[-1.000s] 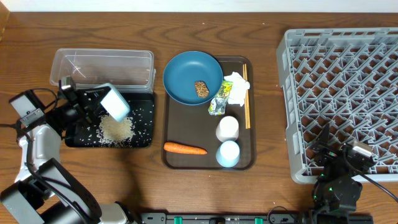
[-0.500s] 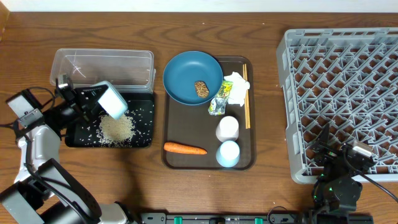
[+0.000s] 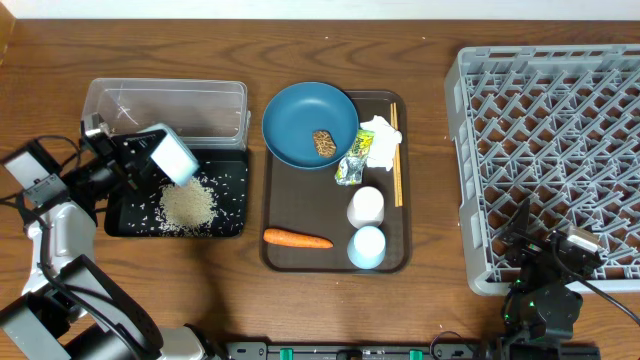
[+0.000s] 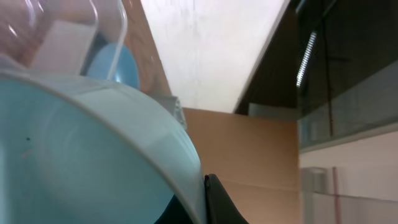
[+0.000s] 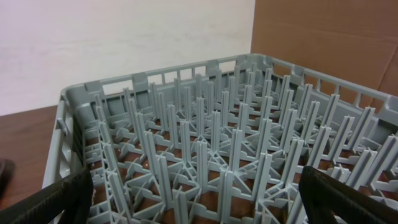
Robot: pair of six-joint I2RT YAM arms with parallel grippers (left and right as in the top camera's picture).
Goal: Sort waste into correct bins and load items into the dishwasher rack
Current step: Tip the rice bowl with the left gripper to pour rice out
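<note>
While the bowl (image 3: pixel 173 156) hangs tipped on its side over the black tray (image 3: pixel 125 218), my left gripper (image 3: pixel 148 160) is clamped on its rim. The jaws are drawn as close as they go, with only the bowl's wall between them. From my left wrist the pale blue inside fills the view, so the mouth faces back at me and the white base points away to my right. The rice (image 3: pixel 187 205) lies heaped in the tray below the jaws and a little to one side, with loose grains scattered around it. The bowl looks about emptied, though I see only part of its inside. The clear tub (image 3: pixel 165 104) sits just beyond the bowl.

What matters now is the rack (image 3: pixel 560 130). It lies well off to the right of my left jaws, with the whole brown tray (image 3: pixel 285 255) between. My right gripper (image 5: pixel 198 202) is spread wide and holds nothing, and its fingers are already past the rack's near wall, over the pegs. The right arm is much nearer the rack, but the bowl is in the left. I judge a long carry rightward, or a handover, comes next.
</note>
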